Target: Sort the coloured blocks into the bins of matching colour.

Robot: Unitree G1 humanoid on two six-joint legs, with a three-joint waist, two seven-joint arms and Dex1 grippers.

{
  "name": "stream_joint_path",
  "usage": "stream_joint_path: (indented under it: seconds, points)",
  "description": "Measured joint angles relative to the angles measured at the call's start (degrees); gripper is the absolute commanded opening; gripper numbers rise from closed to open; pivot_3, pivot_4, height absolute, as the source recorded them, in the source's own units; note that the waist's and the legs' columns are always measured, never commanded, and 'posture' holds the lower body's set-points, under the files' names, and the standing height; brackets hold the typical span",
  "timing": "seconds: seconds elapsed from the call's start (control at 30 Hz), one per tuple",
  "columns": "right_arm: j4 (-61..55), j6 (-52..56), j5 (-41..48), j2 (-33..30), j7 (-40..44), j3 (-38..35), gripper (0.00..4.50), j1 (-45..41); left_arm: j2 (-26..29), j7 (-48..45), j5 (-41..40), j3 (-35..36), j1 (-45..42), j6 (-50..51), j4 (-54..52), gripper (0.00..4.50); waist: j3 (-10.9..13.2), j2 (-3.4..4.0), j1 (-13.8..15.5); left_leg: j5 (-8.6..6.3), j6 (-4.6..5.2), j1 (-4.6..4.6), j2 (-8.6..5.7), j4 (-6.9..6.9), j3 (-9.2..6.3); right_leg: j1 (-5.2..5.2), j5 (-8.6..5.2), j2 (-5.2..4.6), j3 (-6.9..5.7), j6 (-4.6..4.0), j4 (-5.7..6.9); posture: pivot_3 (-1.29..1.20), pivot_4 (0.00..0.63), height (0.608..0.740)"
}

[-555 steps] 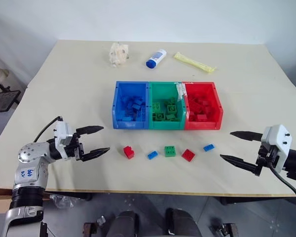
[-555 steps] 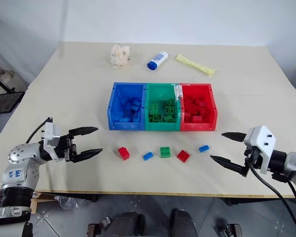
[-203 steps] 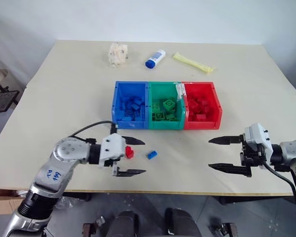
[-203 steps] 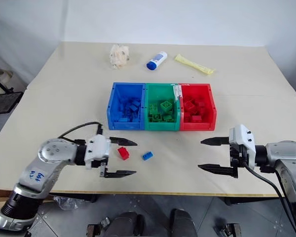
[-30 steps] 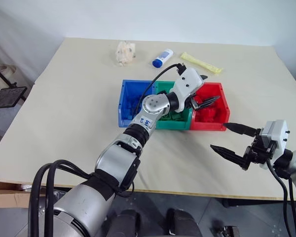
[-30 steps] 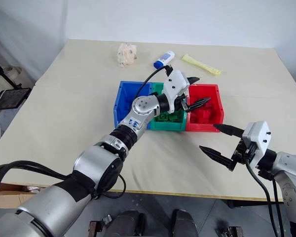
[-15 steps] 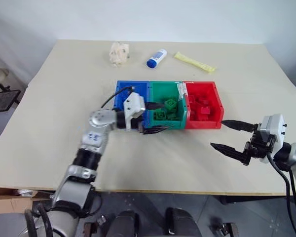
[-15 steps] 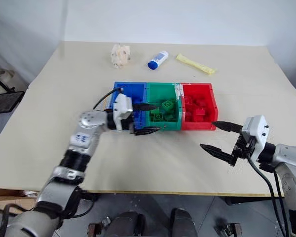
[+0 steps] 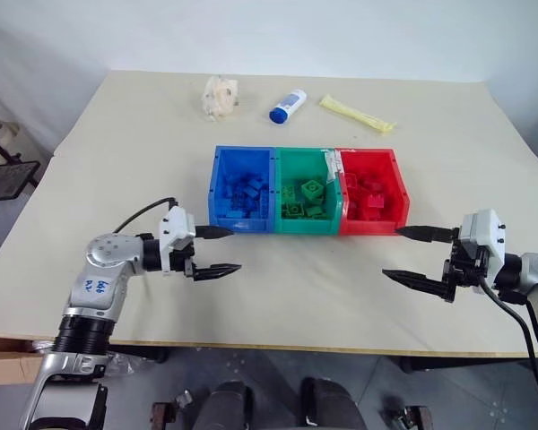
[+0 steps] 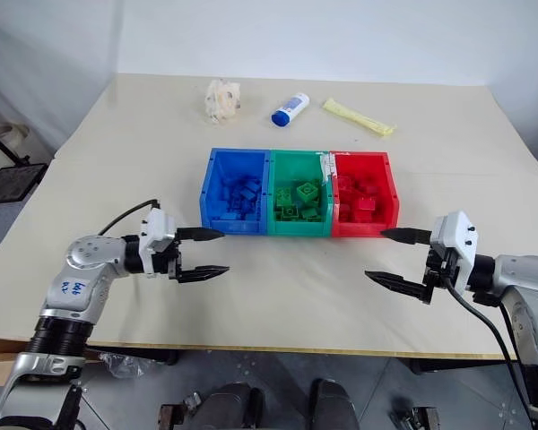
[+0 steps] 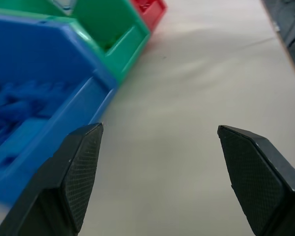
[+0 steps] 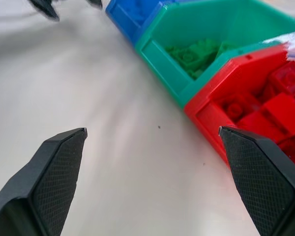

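Two grippers hover over a pale surface (image 9: 117, 170), one at each side, with three joined bins between and beyond them. At the left, the left gripper (image 9: 217, 251) sits low above the surface, its two black fingers spread wide with nothing between them, pointing toward the middle; its upper fingertip lies just in front of the blue bin's near left corner. Next comes the row of bins: a blue bin (image 9: 213, 175), a green bin (image 9: 282, 219), and a red bin (image 9: 401, 193), side by side and touching. Each holds a heap of blocks of its own colour: blue blocks (image 9: 247, 191), green blocks (image 9: 305, 197) and red blocks (image 9: 372, 195). The strip of surface in front of the bins is bare. At the right, the right gripper (image 9: 411, 255) also hovers with fingers spread wide and empty, pointing left toward the middle, its upper fingertip near the red bin's front right corner. Behind the bins, from left to right, lie a crumpled pale wad (image 9: 221, 97), a white bottle (image 9: 287, 106) with a blue cap, and a yellow packet (image 9: 357, 114).
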Motion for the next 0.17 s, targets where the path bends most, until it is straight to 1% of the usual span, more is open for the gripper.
stream_joint_path:
  seconds: [0.17]
  points:
    - [1.71,-1.07,-1.22,-0.14,1.17,0.08,4.50,-0.44,0.19,0.46,-0.94,1.91,0.01,-1.33,1.39,3.96,0.00,0.00,0.00,0.00,0.00,0.00,-0.01,0.00,0.01,0.00,0.00,0.02,-0.03,0.00,0.02,0.00,0.150,0.740]
